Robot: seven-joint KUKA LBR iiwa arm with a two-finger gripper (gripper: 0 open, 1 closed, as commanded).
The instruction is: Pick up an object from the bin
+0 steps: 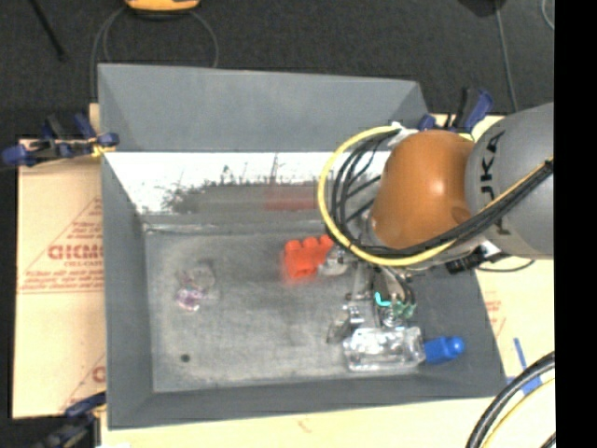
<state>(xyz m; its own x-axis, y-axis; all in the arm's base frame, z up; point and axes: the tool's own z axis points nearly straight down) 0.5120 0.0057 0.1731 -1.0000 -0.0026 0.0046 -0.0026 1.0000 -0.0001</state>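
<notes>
My gripper (357, 317) hangs low near the bin's front right, just under the arm's orange cover. Right below it, touching or almost touching, lies a clear plastic bottle (382, 348) on its side, its blue cap pointing right. A red-orange block (303, 258) with studs on top sits on the floor to the gripper's upper left, close to the arm's cables.
A small clear, faintly pink piece (194, 288) lies alone at the left of the bin floor. The arm and its looped cables cover the bin's right side. The bottle lies close to the front wall.
</notes>
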